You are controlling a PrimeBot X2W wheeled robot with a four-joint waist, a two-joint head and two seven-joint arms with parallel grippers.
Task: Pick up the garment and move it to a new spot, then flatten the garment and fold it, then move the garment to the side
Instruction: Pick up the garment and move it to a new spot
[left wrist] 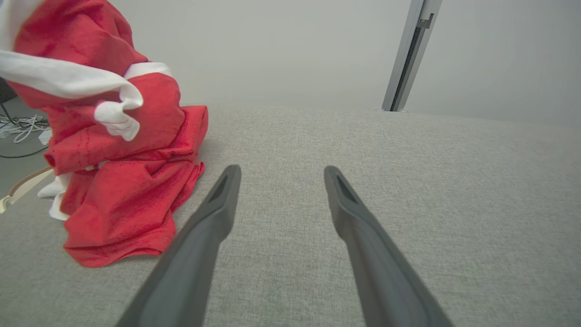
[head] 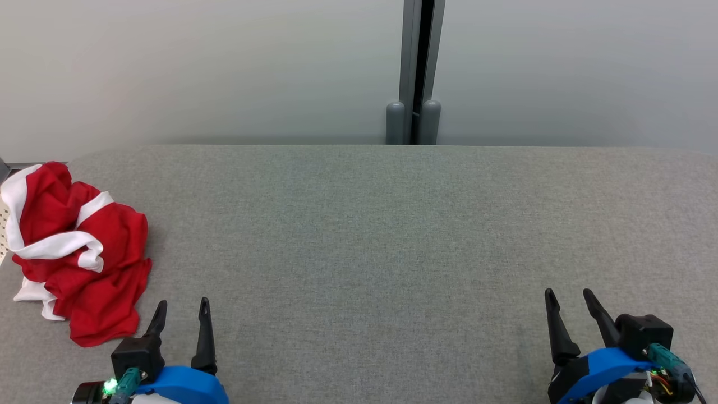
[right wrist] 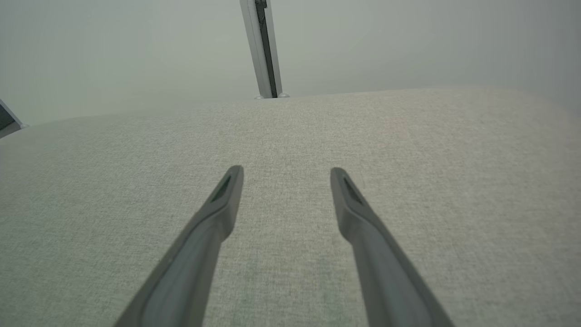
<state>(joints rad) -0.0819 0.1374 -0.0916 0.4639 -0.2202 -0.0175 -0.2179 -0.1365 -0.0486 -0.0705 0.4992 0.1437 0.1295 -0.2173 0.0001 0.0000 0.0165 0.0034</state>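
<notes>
The garment (head: 84,252) lies crumpled at the table's (head: 381,235) left edge, just beside my left gripper (head: 184,303), fingers spread and empty; the right gripper (head: 567,293), spread too, sits near the front right corner. For the pick-up I'd bring the left one over the heap and pinch a thick red fold, not the loose white trim, so everything lifts together. I can read no brand, label or writing.

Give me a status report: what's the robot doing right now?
Left gripper open, empty, close beside the garment. Right gripper open, empty, far off. Garment crumpled at left edge of table, untouched. Nothing in between.
</notes>
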